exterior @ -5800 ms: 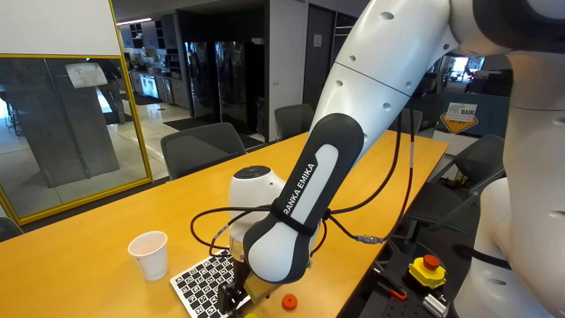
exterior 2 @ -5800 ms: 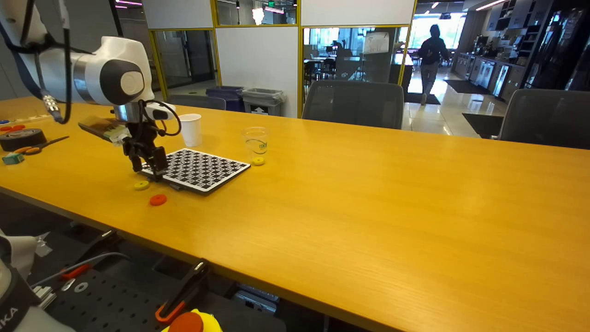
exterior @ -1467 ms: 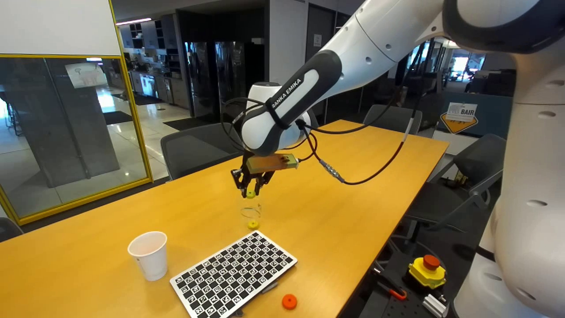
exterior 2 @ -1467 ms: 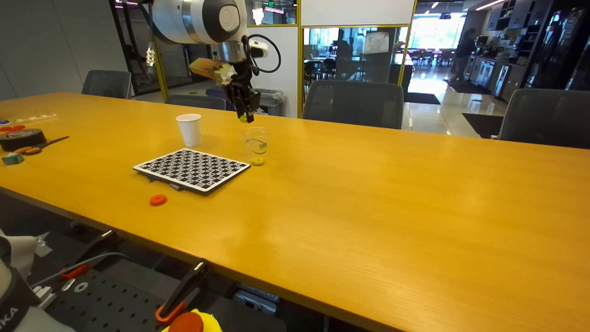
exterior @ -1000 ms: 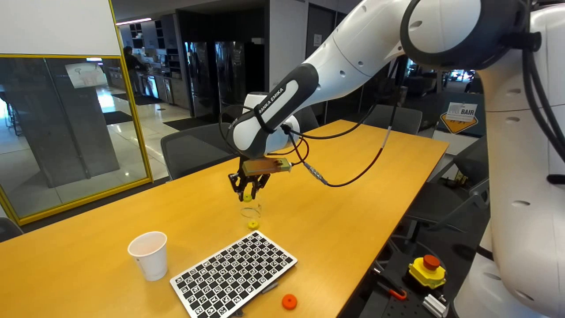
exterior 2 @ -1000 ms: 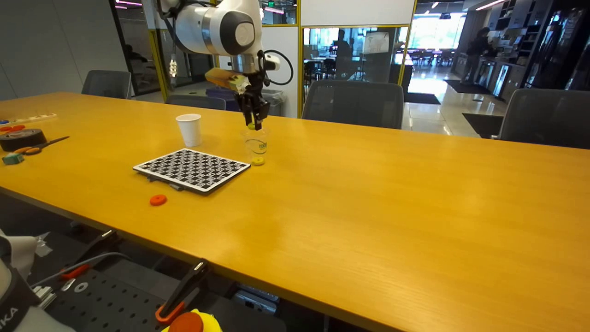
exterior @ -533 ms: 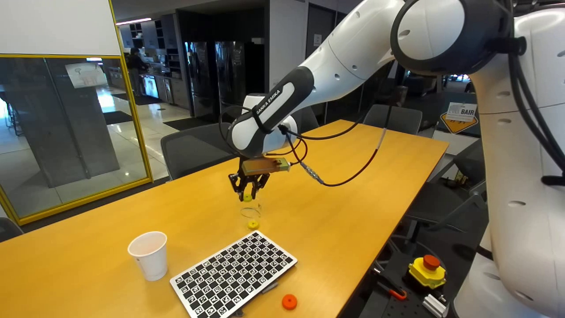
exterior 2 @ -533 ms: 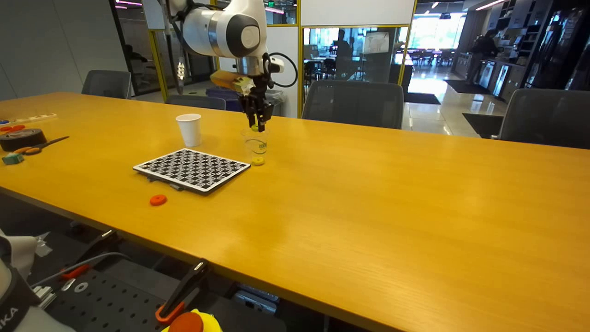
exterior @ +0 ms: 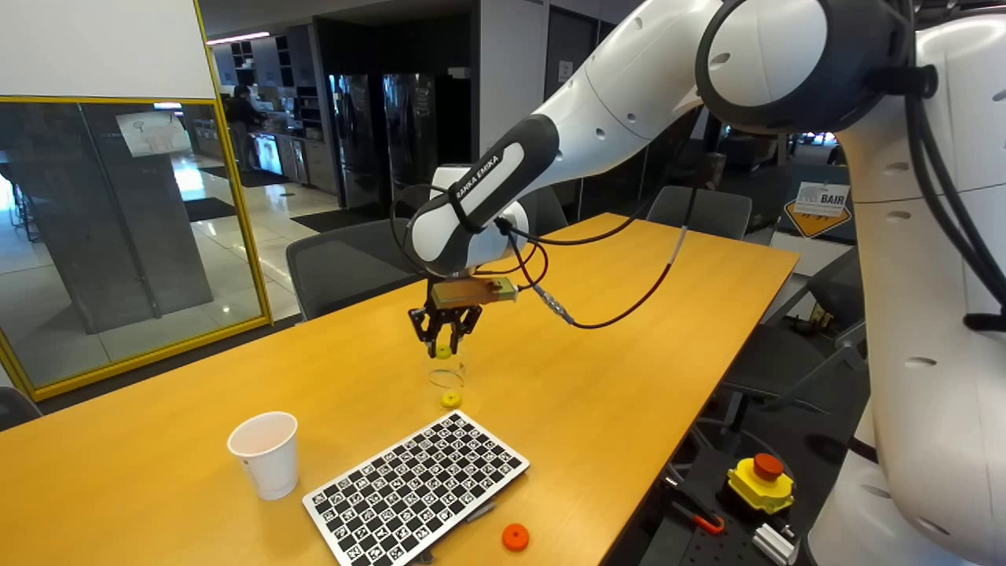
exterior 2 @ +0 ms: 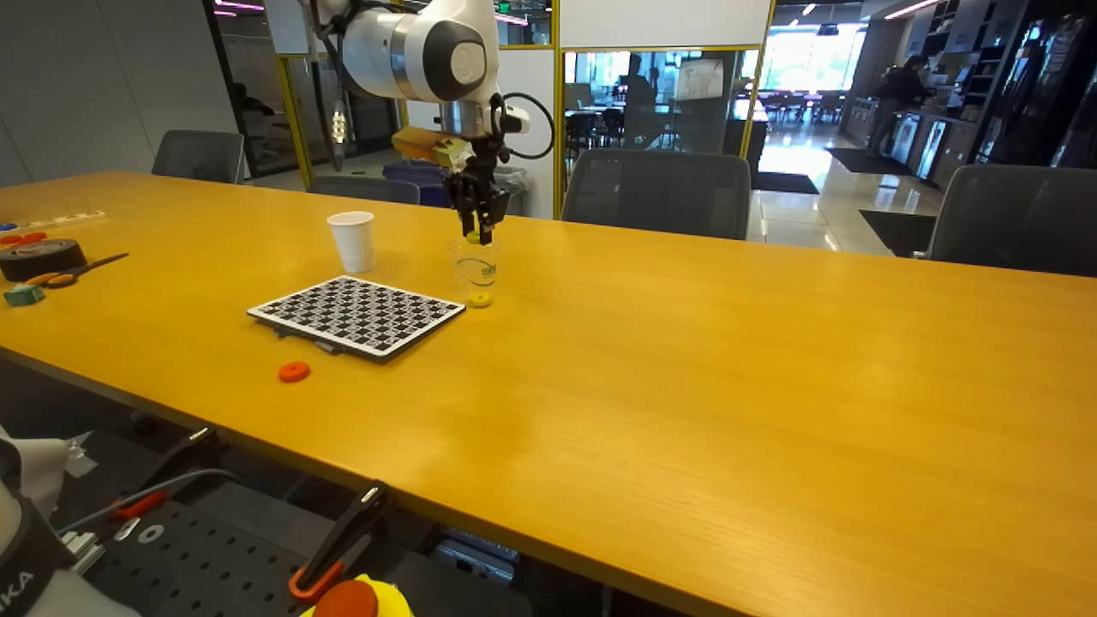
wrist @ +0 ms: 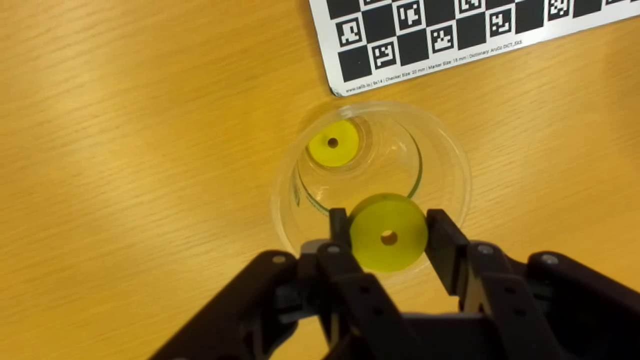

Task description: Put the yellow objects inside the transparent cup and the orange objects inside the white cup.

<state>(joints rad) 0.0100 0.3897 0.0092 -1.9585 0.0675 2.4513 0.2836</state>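
Observation:
My gripper point(wrist: 387, 220) is shut on a yellow disc point(wrist: 395, 252) with a small hole, gripped at its sides by both fingers. It hangs at or just above the rim of the transparent cup point(wrist: 464, 175), over the mouth. A second yellow disc point(wrist: 334, 145) lies at the bottom of that cup, which stands upright; the cup point(exterior 2: 476, 272) shows faintly in both exterior views. The white cup point(exterior: 271, 464) stands upright apart from it; its bottom inside is hidden. An orange disc point(exterior: 515, 537) lies on the table near its edge, beyond the checkered board from the transparent cup.
The checkered board point(exterior: 416, 487) lies flat between the cups and the orange disc, one corner close to the transparent cup. Black tape point(exterior 2: 41, 259), scissors point(exterior 2: 86, 267), a green block point(exterior 2: 24, 295) and small red pieces point(exterior 2: 32, 237) lie at the table's far end.
Several seconds ago my gripper was low by the board, with this yellow disc on the table. It has carried the disc over the transparent cup and come down; it has hardly moved lately.

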